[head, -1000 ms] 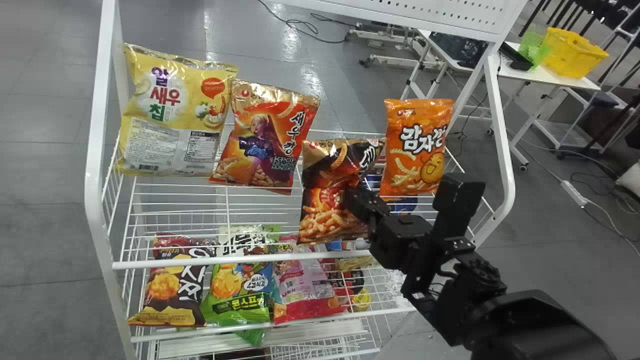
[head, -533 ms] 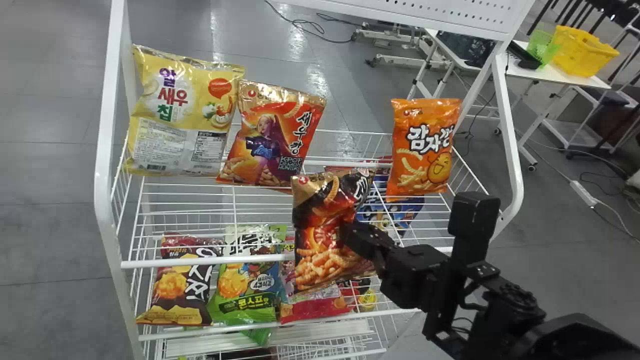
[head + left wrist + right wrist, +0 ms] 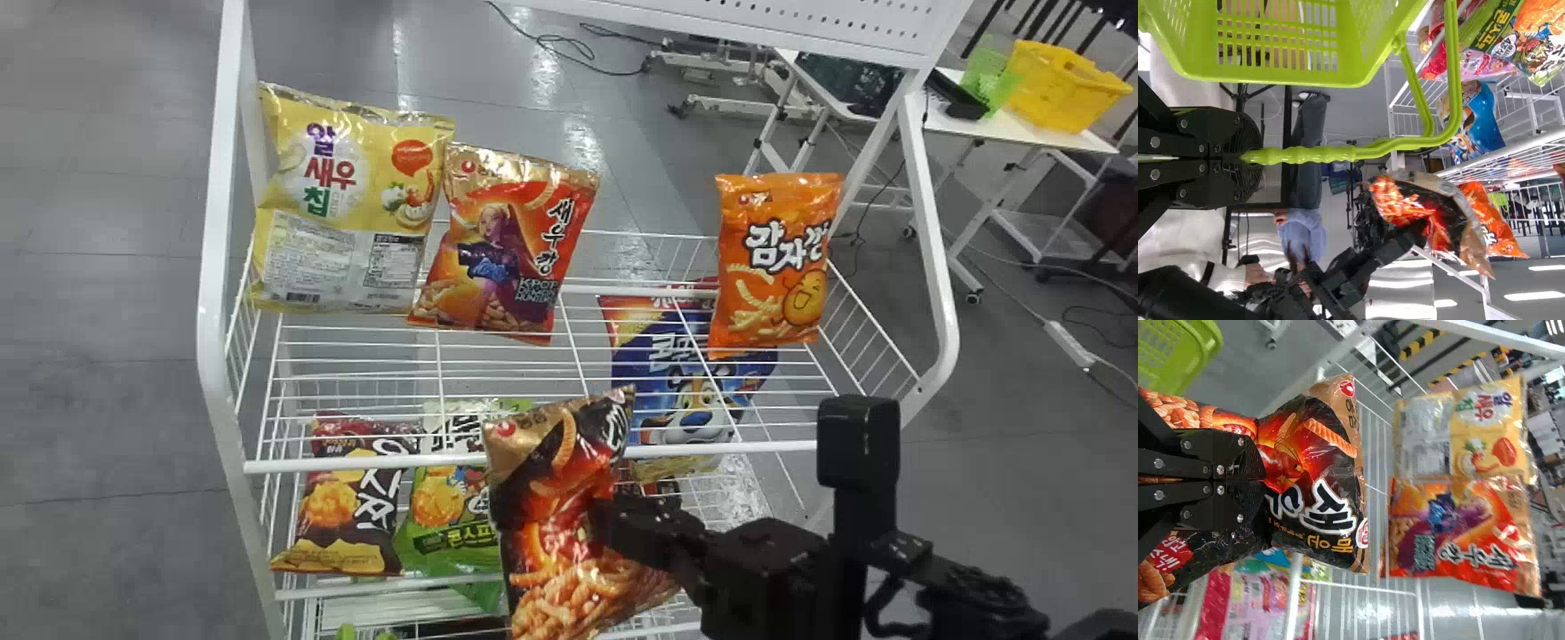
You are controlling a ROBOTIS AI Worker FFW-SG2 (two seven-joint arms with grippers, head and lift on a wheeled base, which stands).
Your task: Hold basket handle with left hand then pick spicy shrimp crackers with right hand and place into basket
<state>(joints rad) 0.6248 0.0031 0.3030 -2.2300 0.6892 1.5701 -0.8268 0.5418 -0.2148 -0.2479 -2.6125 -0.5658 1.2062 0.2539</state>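
Note:
In the head view my right gripper (image 3: 606, 523) is shut on the middle of the black-and-orange spicy shrimp crackers bag (image 3: 556, 471), held in front of the rack's front rail. The right wrist view has the same bag (image 3: 1315, 470) pinched and creased between the fingers of the right gripper (image 3: 1259, 480). In the left wrist view the left gripper (image 3: 1250, 157) is shut on the handle (image 3: 1318, 155) of the lime-green basket (image 3: 1278, 50). The crackers (image 3: 1431, 217) are held out apart from that basket, which also enters a corner of the right wrist view (image 3: 1178, 353).
A white wire rack (image 3: 356, 464) holds a yellow bag (image 3: 351, 204), a red-orange bag (image 3: 507, 244) and an orange bag (image 3: 776, 258) at its upper level, with a blue bag (image 3: 667, 356) and several snacks lower down. A table behind carries a yellow basket (image 3: 1062, 89).
The right gripper has come down and toward the robot with the crackers, from above the shelf to before its front rail, uncovering the blue bag. The rack has shifted slightly rightward in the head view.

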